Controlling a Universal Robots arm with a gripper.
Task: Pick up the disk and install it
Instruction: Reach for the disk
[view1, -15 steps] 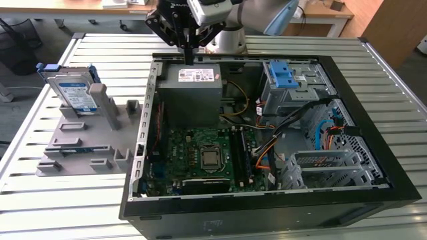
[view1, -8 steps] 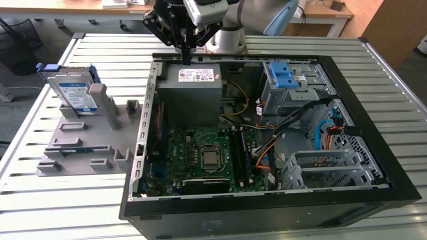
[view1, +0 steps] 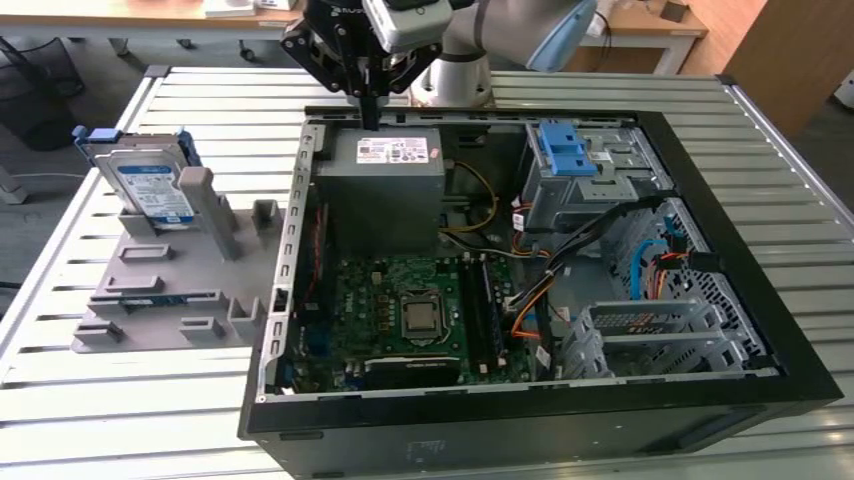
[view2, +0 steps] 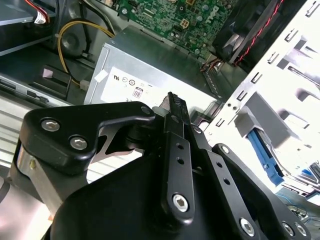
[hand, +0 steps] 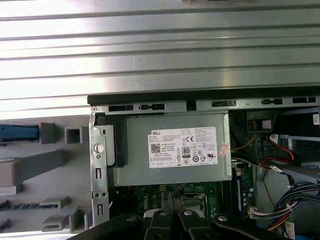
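While the disk (view1: 150, 185) stands on edge in the grey rack (view1: 150, 292), the gripper (view1: 366, 118), fingers together and empty, hovers over the power supply (view1: 387, 190) inside the open case (view1: 534, 405).

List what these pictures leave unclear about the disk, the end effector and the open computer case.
- Disk: in the exterior view its lower part is hidden behind the grey holder.
- Power supply: in the second wrist view the end effector covers much of its label.
- Motherboard: in the first wrist view it is mostly cut off by the picture's edge and covered by the end effector.
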